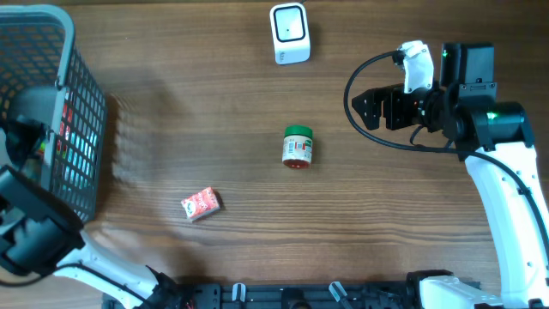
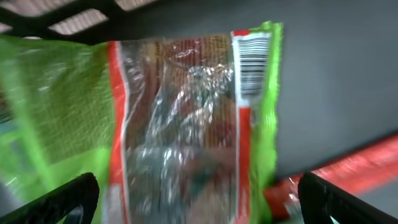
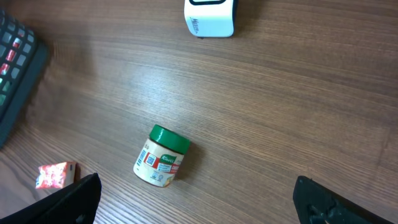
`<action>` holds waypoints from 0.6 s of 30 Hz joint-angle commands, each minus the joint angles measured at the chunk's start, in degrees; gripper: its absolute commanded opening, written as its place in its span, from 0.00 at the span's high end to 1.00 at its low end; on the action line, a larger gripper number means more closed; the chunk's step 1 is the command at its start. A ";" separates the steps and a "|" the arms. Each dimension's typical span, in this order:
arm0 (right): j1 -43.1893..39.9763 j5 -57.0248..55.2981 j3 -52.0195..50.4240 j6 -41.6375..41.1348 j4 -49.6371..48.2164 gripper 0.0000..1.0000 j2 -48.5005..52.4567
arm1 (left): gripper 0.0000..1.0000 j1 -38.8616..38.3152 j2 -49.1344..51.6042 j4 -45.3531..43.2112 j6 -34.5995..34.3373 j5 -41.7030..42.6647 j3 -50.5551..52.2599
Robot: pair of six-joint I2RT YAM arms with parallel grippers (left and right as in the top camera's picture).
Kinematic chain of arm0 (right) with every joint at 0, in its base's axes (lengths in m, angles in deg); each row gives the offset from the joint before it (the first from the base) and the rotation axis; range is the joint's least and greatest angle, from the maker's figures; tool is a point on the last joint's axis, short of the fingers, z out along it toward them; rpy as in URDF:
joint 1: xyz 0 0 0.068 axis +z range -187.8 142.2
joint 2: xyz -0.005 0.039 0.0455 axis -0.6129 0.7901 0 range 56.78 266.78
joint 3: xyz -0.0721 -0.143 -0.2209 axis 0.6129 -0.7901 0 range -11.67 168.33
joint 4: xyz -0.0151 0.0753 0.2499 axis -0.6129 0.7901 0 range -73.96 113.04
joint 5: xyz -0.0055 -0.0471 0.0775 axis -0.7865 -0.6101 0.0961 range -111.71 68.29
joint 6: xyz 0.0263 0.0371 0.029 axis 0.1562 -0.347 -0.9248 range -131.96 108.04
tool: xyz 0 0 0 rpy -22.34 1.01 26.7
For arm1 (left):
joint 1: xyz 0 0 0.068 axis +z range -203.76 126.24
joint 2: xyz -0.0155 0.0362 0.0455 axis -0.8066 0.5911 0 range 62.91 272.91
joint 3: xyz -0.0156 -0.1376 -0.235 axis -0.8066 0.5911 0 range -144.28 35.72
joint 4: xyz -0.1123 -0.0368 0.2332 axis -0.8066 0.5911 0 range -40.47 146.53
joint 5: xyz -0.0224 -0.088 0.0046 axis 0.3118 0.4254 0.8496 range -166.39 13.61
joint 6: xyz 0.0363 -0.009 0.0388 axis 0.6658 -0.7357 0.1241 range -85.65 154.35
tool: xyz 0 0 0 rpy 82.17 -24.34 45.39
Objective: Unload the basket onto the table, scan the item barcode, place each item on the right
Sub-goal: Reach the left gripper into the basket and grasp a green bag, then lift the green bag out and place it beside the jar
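In the left wrist view a green and red packet (image 2: 186,124) with a clear crinkled window fills the frame, blurred. Its barcode (image 2: 252,62) shows at the upper right. My left gripper (image 2: 198,190) hangs open over it, one black fingertip (image 2: 74,196) at each lower corner, the right one apart from the packet's edge. The white scanner (image 1: 290,33) stands at the table's far edge. My right gripper (image 1: 371,107) is open above the table right of centre, with nothing between its fingers (image 3: 323,202).
A grey wire basket (image 1: 81,129) stands at the left edge, with the left arm reaching into it. A green-lidded jar (image 1: 298,146) lies on its side mid-table. A small red packet (image 1: 201,204) lies nearer the front left.
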 commanded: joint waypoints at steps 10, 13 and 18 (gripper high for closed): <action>0.17 0.66 1.07 -0.02 -0.13 0.01 0.07 | 0.08 -0.04 6.64 -3.06 0.48 -0.68 4.13; 0.17 0.66 1.07 -0.02 -0.13 0.00 0.07 | 0.57 -0.04 6.71 -7.19 0.48 -0.52 9.57; 0.17 0.66 1.07 -0.02 -0.13 0.00 0.07 | 0.96 -0.04 5.22 -6.43 0.48 5.88 9.38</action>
